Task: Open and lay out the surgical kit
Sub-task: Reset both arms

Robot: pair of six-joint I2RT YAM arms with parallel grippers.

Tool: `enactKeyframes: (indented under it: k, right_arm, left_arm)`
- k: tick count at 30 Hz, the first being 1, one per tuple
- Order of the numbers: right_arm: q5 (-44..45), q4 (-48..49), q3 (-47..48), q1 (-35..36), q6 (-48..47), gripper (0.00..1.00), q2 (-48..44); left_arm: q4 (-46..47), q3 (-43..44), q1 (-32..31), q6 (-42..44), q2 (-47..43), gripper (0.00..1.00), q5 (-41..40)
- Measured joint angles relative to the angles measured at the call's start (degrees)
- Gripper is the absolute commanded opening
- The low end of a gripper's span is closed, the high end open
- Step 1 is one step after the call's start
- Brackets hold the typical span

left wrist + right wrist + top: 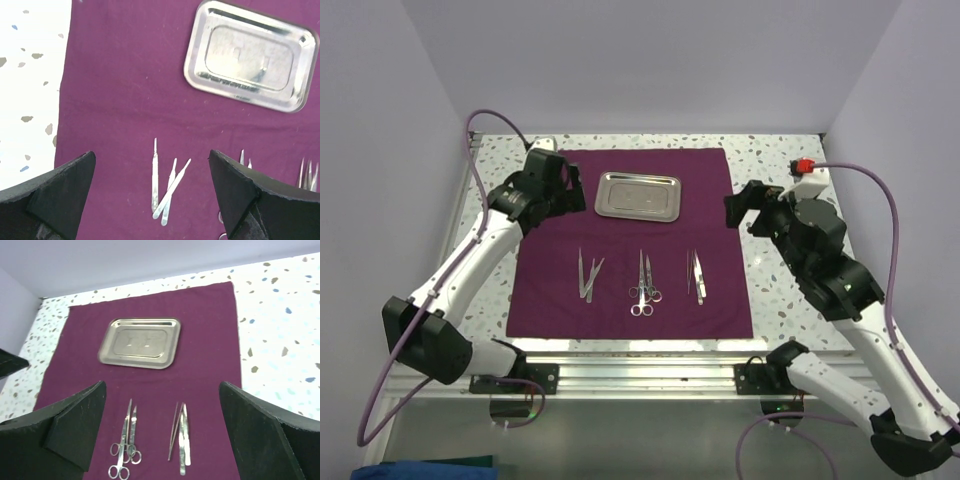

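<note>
So the dark maroon cloth wrap (545, 280) lies flat mid-frame, shiny rectangular steel tray (638, 196) up top, thin silver instruments (642, 285) below it, lengthwise top-to-bottom. Both the left gripper (151, 155) and right gripper (162, 383) gape wide, empty, flanking the tray.

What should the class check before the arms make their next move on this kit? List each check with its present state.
1. Cloth spread flat: ok.
2. Tray on the cloth, empty: ok.
3. Left group, scissors and right group lie apart from each other: ok.
4. Pieces within a group separated: not ok; the left group's pieces cross and the scissors overlap.
5. Left tool open, holding nothing: ok.
6. Right tool open, holding nothing: ok.
</note>
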Motion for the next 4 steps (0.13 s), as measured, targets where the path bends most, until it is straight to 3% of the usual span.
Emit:
enactKeyframes:
  k: [4]
  right_arm:
    - [2.0,-2.3,1.1,0.0,-1.4,0.98,-0.1]
  left_arm:
    - [-0.1,2.6,0.0,-0.2,0.9,0.99,-0.7]
